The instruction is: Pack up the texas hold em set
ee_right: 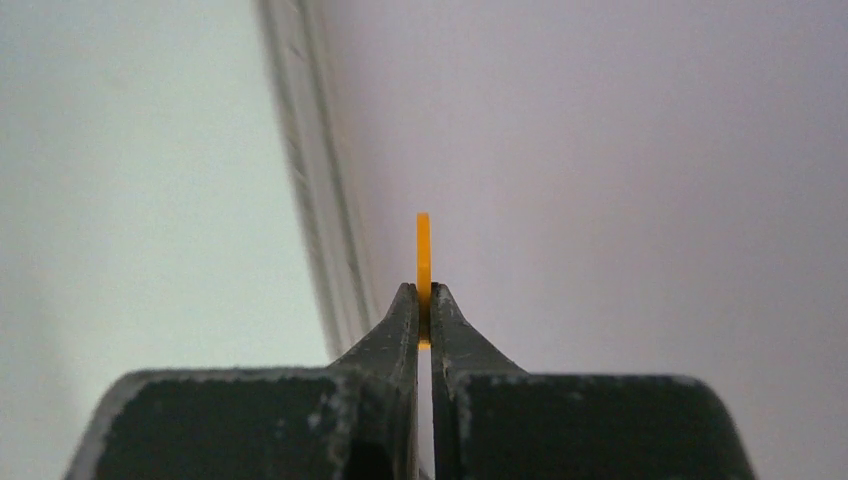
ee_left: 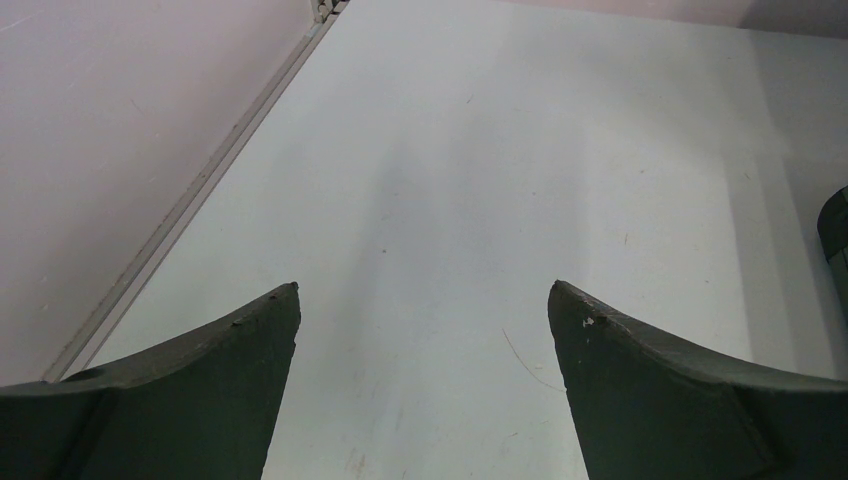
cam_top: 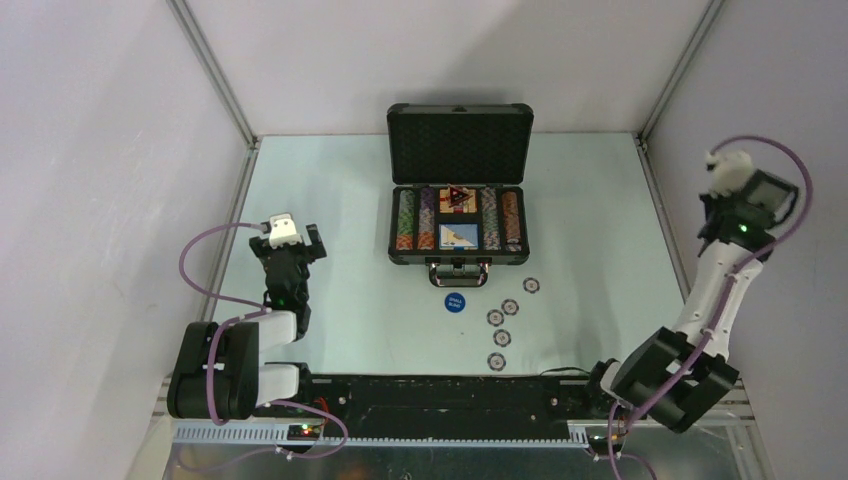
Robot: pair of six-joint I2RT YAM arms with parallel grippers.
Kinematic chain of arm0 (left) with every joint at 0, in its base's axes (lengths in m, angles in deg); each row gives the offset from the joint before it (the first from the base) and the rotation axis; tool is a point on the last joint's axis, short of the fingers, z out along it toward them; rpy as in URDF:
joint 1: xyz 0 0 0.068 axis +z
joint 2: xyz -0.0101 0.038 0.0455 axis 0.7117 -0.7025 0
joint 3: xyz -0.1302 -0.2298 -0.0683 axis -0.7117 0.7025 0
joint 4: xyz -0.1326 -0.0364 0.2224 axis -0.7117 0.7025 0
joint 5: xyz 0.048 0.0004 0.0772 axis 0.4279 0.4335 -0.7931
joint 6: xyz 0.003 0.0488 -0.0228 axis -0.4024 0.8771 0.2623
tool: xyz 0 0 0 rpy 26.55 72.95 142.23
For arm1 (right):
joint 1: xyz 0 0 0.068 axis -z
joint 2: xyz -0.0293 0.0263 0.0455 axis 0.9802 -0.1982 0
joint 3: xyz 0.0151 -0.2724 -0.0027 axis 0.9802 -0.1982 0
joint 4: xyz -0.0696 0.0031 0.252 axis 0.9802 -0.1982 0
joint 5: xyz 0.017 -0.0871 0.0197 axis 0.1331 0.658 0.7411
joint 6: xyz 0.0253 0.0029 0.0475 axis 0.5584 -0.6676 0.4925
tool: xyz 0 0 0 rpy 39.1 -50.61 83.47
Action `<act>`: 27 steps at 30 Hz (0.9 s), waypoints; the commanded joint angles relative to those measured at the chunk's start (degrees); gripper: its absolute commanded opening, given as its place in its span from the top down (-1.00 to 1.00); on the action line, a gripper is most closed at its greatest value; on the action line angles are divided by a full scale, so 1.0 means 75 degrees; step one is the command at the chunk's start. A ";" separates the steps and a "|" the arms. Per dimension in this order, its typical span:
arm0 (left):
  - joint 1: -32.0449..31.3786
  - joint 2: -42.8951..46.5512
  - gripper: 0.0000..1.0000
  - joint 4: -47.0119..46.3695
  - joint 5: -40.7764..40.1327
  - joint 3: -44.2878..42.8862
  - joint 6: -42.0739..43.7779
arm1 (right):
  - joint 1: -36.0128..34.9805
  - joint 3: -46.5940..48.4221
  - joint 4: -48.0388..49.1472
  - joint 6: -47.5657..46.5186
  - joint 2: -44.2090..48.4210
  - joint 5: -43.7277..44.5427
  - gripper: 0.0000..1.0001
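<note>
While the right gripper (ee_right: pixel 423 290) is pinching a thin orange button (ee_right: pixel 423 245) edge-on between its closed fingertips, it is hanging high at the right side of the worktop (cam_top: pixel 340 200), close to the wall (ee_right: pixel 620 150) and well apart from the case (cam_top: pixel 459 140). The step in hand looks like carrying this button over to be packed. The next move is probably calling for a swing left and toward the back, a descent over a free spot inside the case, and a gentle release so the disc is lying flat rather than rolling off on its rim. The case is sitting open at the middle back, lid upright, with rows of striped chips (cam_top: pixel 405 220) already filling its tray. More work is waiting: a blue button (cam_top: pixel 454 302) is lying just in front of the handle, and five loose chips (cam_top: pixel 502 337) are scattered to its right. The left gripper (ee_left: pixel 424 285) is hovering wide open and holding nothing over bare worktop on the left.
</note>
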 commanded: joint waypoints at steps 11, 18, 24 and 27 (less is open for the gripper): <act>0.0071 0.0036 -0.97 -0.0422 -0.0031 -0.0013 -0.0094 | -0.4366 0.3383 -0.1642 0.3405 -0.2353 -0.3709 1.00; 0.0071 0.0034 -0.97 -0.0422 -0.0028 -0.0013 -0.0094 | -0.5724 0.3616 -0.1578 0.4217 -0.3492 -0.4956 1.00; 0.0071 0.0030 -0.97 -0.0422 -0.0031 -0.0014 -0.0092 | -0.6272 0.2731 -0.0512 0.5287 -0.3719 -0.5749 1.00; 0.0071 0.0036 -0.97 -0.0421 -0.0025 -0.0012 -0.0092 | -0.6415 0.2048 0.0256 0.5864 -0.3635 -0.5937 1.00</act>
